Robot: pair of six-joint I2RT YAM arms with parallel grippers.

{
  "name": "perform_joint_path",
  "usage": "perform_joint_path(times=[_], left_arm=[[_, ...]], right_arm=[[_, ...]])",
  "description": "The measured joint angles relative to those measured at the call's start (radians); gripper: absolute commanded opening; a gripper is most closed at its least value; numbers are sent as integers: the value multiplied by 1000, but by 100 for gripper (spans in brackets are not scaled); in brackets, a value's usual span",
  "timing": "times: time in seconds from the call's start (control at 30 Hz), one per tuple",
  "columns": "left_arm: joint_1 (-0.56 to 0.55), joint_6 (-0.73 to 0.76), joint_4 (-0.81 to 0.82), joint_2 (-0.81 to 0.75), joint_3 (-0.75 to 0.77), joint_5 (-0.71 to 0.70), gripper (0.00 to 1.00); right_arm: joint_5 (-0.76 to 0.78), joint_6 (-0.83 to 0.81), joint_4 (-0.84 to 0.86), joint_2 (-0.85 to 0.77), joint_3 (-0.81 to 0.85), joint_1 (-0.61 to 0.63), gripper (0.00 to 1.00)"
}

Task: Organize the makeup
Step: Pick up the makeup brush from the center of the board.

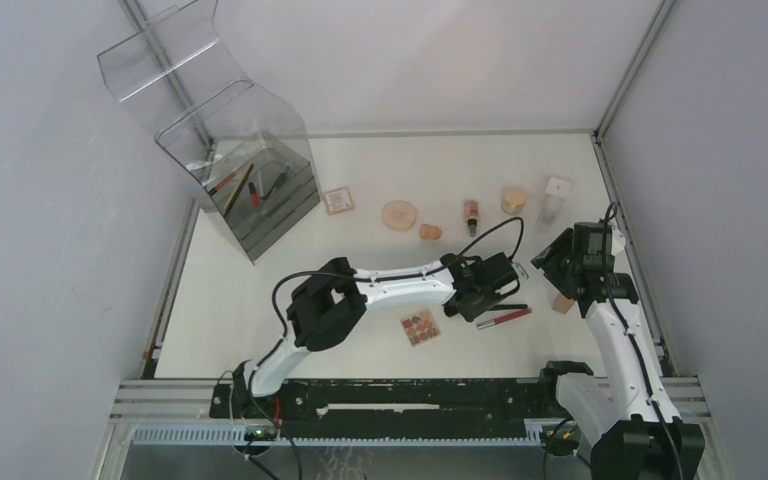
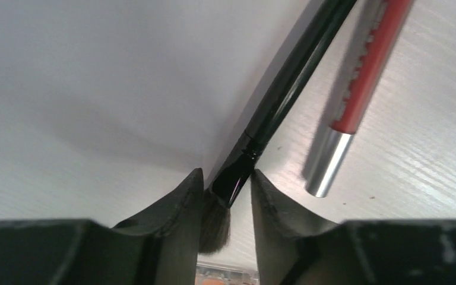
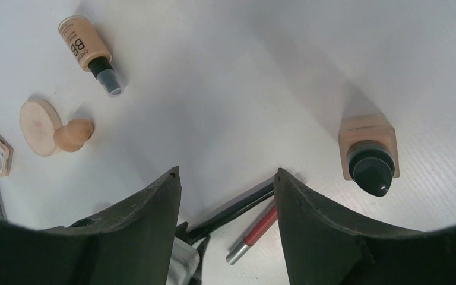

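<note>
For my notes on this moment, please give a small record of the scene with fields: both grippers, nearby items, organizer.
left gripper: jaws either side of the black brush, lying on the table; grip not certain
right gripper: open, holding nothing
beside brush: red pencil with silver end
organizer: clear, left rear, several pencils inside

Between the spread fingers (image 3: 148, 214) lie a black brush (image 3: 237, 212) and red pencil (image 3: 260, 227) — tan bottle (image 3: 83, 43) beyond.
</note>
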Motion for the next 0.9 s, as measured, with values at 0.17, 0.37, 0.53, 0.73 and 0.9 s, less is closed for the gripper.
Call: perform_joint_path(times=[0.17,0.37,0.53,0.73,0.9], left_arm=[[43,-15,4,2,0,26,12],[80,-14,22,-12,-25,7,0],[96,23,5,-88,-92,-55,0],[114,78,-31,-281,-126,-112,0],[142,118,-57,-442,-135,-158,0]], right_arm=[[-5,0,0,0,0,0,66],[-8,0,1,5,0,0,66],[-16,-2,10,17,0,0,66],[-27,-3,16,24,0,0,66],[-29,-5,16,19,0,0,66]])
